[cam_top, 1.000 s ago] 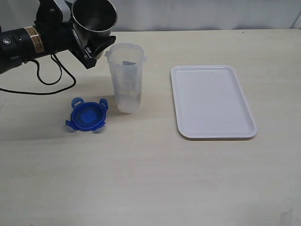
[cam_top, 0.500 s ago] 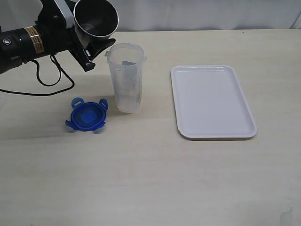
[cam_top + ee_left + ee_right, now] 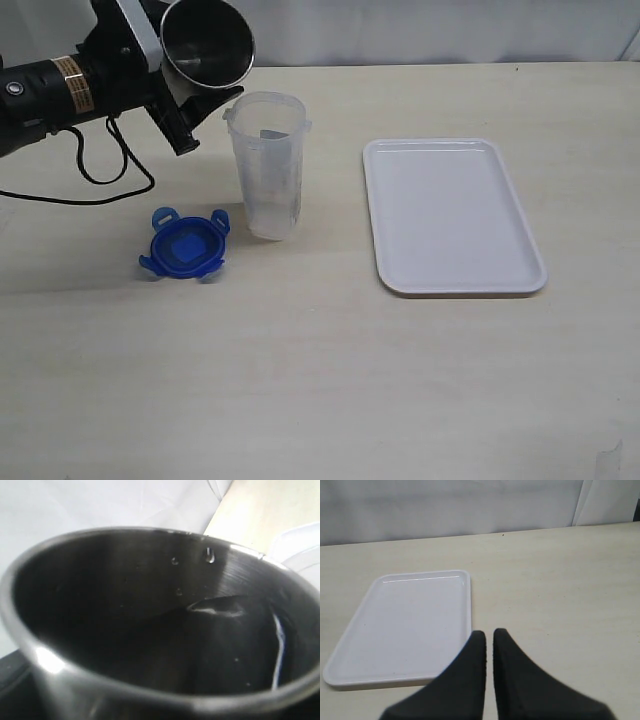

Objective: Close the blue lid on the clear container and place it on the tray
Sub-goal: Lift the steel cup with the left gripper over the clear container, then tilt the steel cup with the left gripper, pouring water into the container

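Left gripper (image 3: 196, 102): clamped on a tilted steel cup (image 3: 207, 42), upper left of frame.
Right gripper (image 3: 489, 634): pinched together, holding nothing.
Container (image 3: 268, 165): upright, uncovered, left of centre.
Lid (image 3: 184, 245): flat on the table (image 3: 320, 380), lower left of the container.
Tray (image 3: 450, 215): right, apart from the container.
Remaining: lidding, then traying.

The cup (image 3: 207, 45) is grey metal, brushed and shiny inside (a few droplets (image 3: 210, 555) cling there). The container (image 3: 268, 170) is clear smooth plastic, the lid (image 3: 184, 248) glossy blue plastic, the tray (image 3: 455, 215) smooth white plastic, the table (image 3: 320, 380) matt pale wood grain.
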You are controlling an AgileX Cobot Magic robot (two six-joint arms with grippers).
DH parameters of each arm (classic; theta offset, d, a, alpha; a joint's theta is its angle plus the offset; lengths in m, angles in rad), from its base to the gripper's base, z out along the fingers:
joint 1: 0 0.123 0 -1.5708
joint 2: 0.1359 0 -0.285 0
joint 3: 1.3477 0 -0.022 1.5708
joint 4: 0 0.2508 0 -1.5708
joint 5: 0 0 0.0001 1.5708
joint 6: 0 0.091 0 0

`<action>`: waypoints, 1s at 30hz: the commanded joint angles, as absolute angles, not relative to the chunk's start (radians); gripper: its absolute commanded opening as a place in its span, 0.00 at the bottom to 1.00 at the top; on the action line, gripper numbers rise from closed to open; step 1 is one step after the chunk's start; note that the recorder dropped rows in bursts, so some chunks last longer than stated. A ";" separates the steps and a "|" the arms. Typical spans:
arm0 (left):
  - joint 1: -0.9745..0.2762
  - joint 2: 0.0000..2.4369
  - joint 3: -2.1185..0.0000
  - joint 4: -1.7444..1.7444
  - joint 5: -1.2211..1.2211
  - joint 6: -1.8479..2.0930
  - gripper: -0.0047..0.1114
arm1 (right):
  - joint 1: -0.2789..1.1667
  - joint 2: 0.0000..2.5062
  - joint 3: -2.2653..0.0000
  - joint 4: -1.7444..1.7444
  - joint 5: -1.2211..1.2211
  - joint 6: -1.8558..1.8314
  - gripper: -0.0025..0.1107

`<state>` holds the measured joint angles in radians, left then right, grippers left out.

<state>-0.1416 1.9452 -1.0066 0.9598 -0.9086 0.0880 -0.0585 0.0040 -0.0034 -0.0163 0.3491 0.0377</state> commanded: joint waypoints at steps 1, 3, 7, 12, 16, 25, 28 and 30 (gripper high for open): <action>-0.145 1.928 -1.026 0.900 -0.970 0.132 0.04 | -0.066 0.000 0.000 -0.015 0.346 0.039 0.07; -0.145 1.928 -1.026 0.895 -0.970 0.135 0.04 | -0.066 0.000 0.000 -0.015 0.346 0.039 0.07; -0.145 1.928 -1.029 0.895 -0.970 0.167 0.04 | -0.066 0.000 0.000 -0.015 0.346 0.039 0.07; -0.145 1.928 -1.031 0.895 -0.970 0.216 0.04 | -0.066 0.000 0.000 -0.015 0.346 0.039 0.07; -0.145 1.928 -1.031 0.895 -0.970 0.243 0.04 | -0.066 0.000 0.000 -0.015 0.346 0.039 0.07; -0.145 1.928 -1.031 0.895 -0.977 0.261 0.04 | -0.066 0.000 0.000 -0.015 0.346 0.039 0.07; -0.145 1.928 -1.031 0.895 -0.977 0.261 0.04 | -0.066 0.000 0.000 -0.015 0.346 0.039 0.07; -0.145 1.928 -1.031 0.893 -0.977 0.266 0.04 | -0.066 0.000 0.000 -0.015 0.346 0.039 0.07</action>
<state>-0.1416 1.9452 -1.0162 0.9374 -0.9086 0.2519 -0.0585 0.0040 -0.0034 -0.0163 0.3491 0.0377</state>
